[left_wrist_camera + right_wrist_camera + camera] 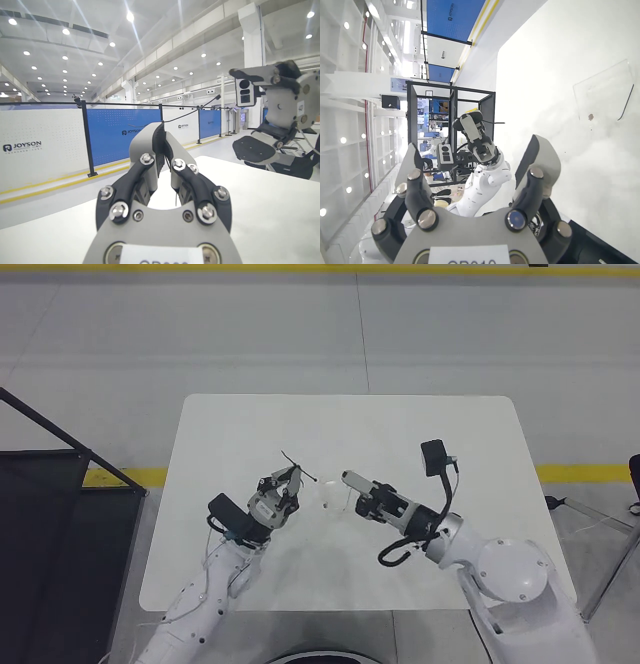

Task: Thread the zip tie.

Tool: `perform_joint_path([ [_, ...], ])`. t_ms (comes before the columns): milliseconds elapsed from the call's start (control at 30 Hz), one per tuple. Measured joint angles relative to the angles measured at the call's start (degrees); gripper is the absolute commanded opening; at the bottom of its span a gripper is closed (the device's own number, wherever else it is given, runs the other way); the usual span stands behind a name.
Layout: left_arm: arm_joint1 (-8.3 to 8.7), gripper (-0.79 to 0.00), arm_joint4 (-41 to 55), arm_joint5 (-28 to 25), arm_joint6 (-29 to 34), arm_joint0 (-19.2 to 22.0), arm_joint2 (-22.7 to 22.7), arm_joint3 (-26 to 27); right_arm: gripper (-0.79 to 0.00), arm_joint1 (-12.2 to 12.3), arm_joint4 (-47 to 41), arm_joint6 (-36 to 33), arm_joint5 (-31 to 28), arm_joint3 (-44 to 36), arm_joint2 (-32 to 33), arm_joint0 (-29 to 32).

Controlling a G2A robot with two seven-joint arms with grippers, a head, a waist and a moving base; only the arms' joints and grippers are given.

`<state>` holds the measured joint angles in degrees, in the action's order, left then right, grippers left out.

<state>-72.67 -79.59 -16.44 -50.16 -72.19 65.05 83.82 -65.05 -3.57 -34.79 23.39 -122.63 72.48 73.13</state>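
My left gripper point(162, 127) is shut on a thin black zip tie point(192, 112), held above the white table point(420, 434) left of its middle. The tie point(296, 467) sticks out past the fingertips on both sides, and one long end points toward the right arm. In the right wrist view the left gripper point(472, 122) holds the tie point(498, 123) above the table. My right gripper point(350, 481) hangs a short way to the right of it, facing it. Its fingers point(540, 150) are spread wide, open, with nothing between them.
A clear plastic sheet point(602, 92) lies flat on the table between the two grippers, with a thin black curved strip point(626, 103) along one edge. A black frame and dark panel point(50, 514) stand off the table's left side.
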Motion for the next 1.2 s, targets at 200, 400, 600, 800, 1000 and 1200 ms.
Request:
perform_joint_path([
  [200, 0.03, -0.785, 0.4, -1.0, 0.6, -0.1, 0.0, 0.2, 0.0, 0.0, 0.0, 0.0, 0.1, 0.1, -0.1, -0.2],
  [400, -0.09, -0.785, 1.4, -1.3, 2.4, -0.6, -0.4, 1.8, 0.0, 0.0, -0.2, 0.7, -2.0, 0.8, -0.1, 0.3],
  [600, -0.61, -0.785, 10.3, -6.0, 6.5, -1.3, -1.4, 4.9, 0.0, 0.3, 0.2, 0.5, -22.7, 6.4, 1.8, 3.4],
  [800, -0.77, -0.785, 17.0, -10.1, 11.1, -1.5, -1.6, 5.8, 0.0, 0.6, 0.0, -2.9, -35.1, 9.0, 3.1, 4.9],
  [1000, -0.76, -0.785, 16.8, -10.0, 10.9, -1.5, -1.6, 5.8, 0.0, 0.6, -0.1, -2.8, -34.2, 9.0, 3.1, 4.8],
  [1200, -0.99, -0.785, 18.3, -9.1, 11.7, -2.3, -1.9, 7.1, 0.0, 0.3, 1.5, -1.1, -37.8, 11.7, 1.0, 3.3],
])
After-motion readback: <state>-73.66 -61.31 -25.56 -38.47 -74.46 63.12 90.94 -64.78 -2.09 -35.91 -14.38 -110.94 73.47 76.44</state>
